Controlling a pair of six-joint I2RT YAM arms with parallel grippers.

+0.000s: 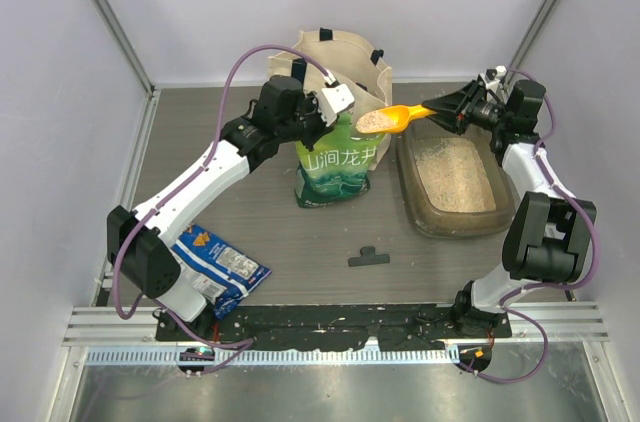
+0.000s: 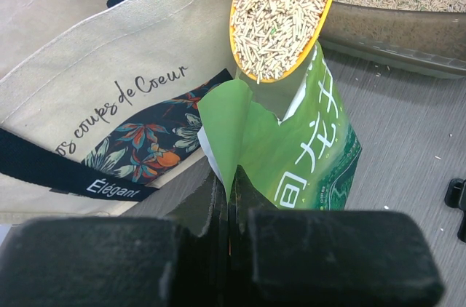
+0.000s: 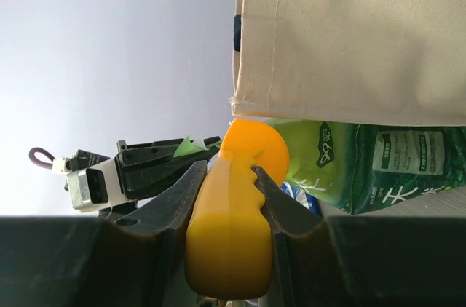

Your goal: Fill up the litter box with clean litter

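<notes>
Orange plastic scoop (image 1: 392,119), heaped with pale, pellet-like clean litter (image 2: 273,23), hangs level just left of the litter box (image 1: 440,228), over the mouth of the green litter pouch (image 1: 335,170); the right gripper (image 3: 229,169) is clamped on the scoop's handle, a jaw pressed to each side of it; the left gripper (image 2: 229,201) is pinched tight on the pouch's torn top flap, holding the mouth open on the side away from the litter box; a canvas tote bag (image 1: 330,57) stands behind the pouch, to the left of the box's far end. A layer of litter already covers the box floor, though the walls rise well above it, so the filling looks partly done; this scoopful has yet to cross the left rim and be tipped in, and more loads probably follow.
</notes>
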